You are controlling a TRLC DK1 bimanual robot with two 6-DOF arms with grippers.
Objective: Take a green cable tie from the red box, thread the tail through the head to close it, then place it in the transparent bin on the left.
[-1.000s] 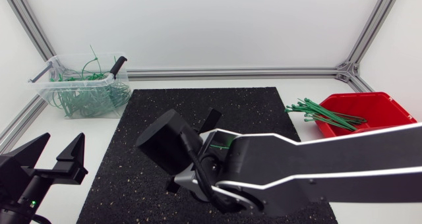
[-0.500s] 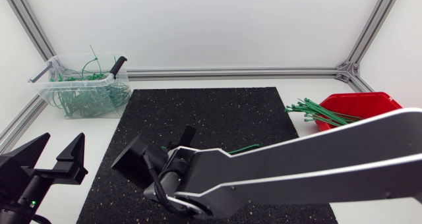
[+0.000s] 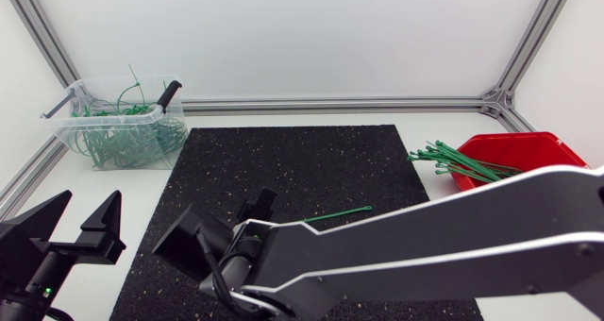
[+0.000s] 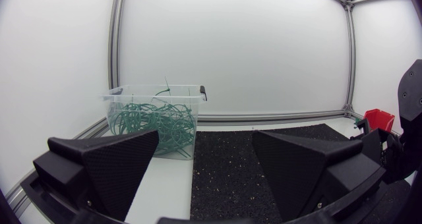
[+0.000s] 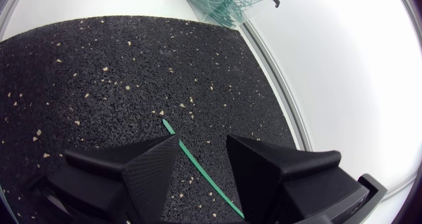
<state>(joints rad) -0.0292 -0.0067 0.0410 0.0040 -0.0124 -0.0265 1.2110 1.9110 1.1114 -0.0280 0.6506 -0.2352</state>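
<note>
Over the front half of the black mat (image 3: 311, 160), the right end effector (image 5: 202, 145) has its fingers moderately apart. One straight green cable tie (image 5: 198, 162) lies on the mat and runs through that gap, with neither finger visibly touching it. By the surface's near left corner, the left end effector (image 4: 206, 135) stands wide open, holding nothing. More ties sit in the transparent bin (image 3: 61, 132) and the red box (image 3: 538, 146).
</note>
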